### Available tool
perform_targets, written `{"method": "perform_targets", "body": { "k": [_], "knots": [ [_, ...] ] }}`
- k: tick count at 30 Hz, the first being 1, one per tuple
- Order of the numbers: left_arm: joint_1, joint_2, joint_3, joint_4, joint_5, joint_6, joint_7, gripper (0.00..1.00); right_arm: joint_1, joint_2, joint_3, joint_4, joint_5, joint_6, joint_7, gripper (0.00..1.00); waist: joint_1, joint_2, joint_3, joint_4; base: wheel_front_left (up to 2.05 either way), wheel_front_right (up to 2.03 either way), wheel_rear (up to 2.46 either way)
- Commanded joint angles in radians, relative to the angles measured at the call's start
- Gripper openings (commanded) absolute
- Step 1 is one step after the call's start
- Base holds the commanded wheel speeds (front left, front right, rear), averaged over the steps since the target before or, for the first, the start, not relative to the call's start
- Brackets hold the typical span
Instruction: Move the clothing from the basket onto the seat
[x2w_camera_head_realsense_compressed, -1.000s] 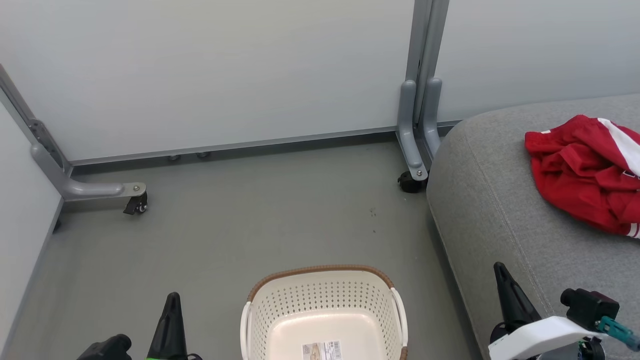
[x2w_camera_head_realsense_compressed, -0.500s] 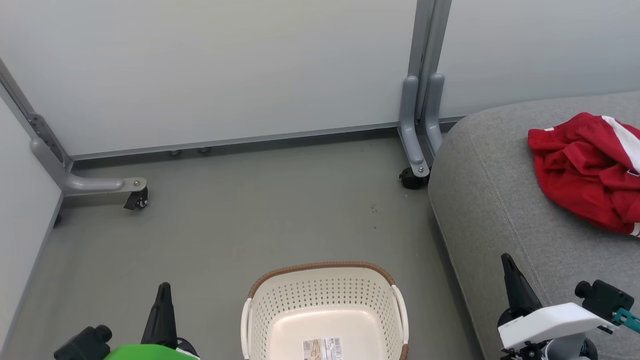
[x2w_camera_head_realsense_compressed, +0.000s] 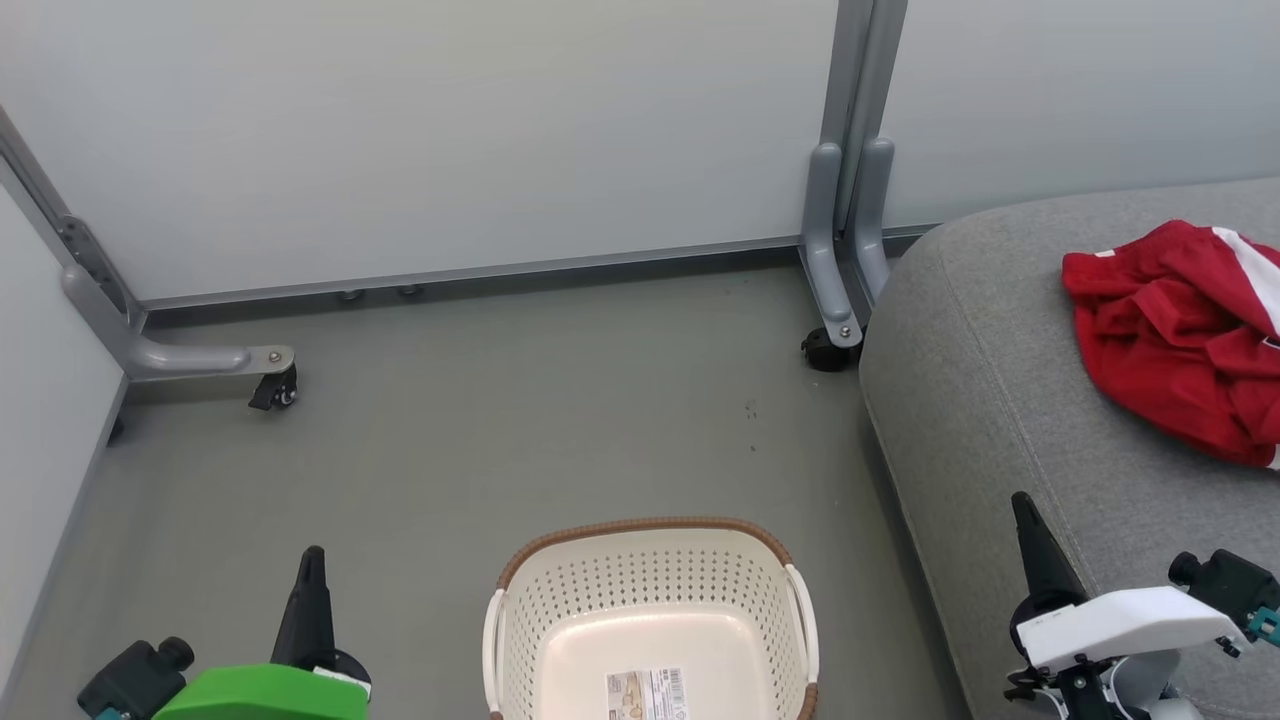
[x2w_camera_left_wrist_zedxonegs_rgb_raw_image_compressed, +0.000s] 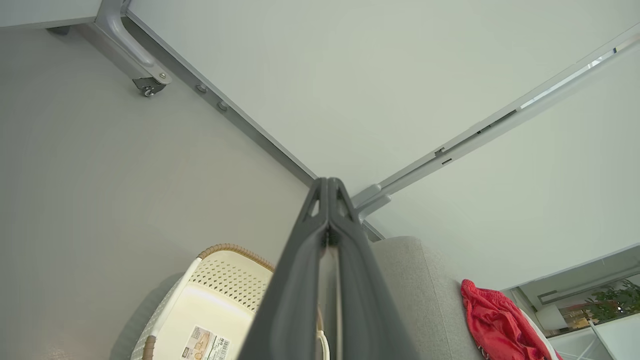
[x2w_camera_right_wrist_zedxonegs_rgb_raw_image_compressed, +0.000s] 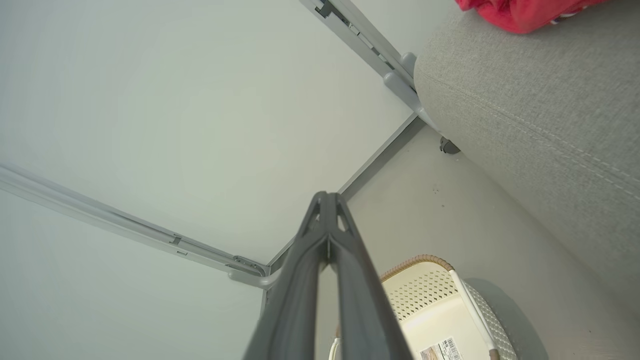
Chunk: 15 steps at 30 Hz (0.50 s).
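now both claws are pinched closed and empty: right claw (x2w_camera_head_realsense_compressed: 1025, 512) beside the seat (x2w_camera_head_realsense_compressed: 1000, 420), left claw (x2w_camera_head_realsense_compressed: 312, 560) across the basket (x2w_camera_head_realsense_compressed: 640, 526), its visible bottom bare. the clothing (x2w_camera_head_realsense_compressed: 1170, 340) lies on the seat, ahead-right, nearer the right arm.

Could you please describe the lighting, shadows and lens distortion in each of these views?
Head view: soft, even light, sharp throughout, no glare on the basket. Left wrist view: wide-angle stretch, the left gripper looms large, faint shadow beside the basket. Right wrist view: same stretch around the right gripper, soft shadow by the basket.
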Motion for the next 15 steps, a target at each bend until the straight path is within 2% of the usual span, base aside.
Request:
{"method": "perform_targets", "body": {
  "k": [1,15],
  "knots": [
    [-0.034,0.009,0.009,-0.007,-0.034,-0.012,0.009,0.00,-0.030,0.000,-0.009,-0.007,0.032,0.000,0.009,0.00,0.0000,0.0000,0.001,0.001,0.00,0.00,0.00],
    [-0.069,0.009,0.034,0.009,-0.188,-0.025,0.048,0.00,-0.054,0.009,-0.036,0.002,0.178,0.000,0.049,0.00,0.0000,0.0000,0.013,0.005,0.00,0.00,0.00]
  ]
}}
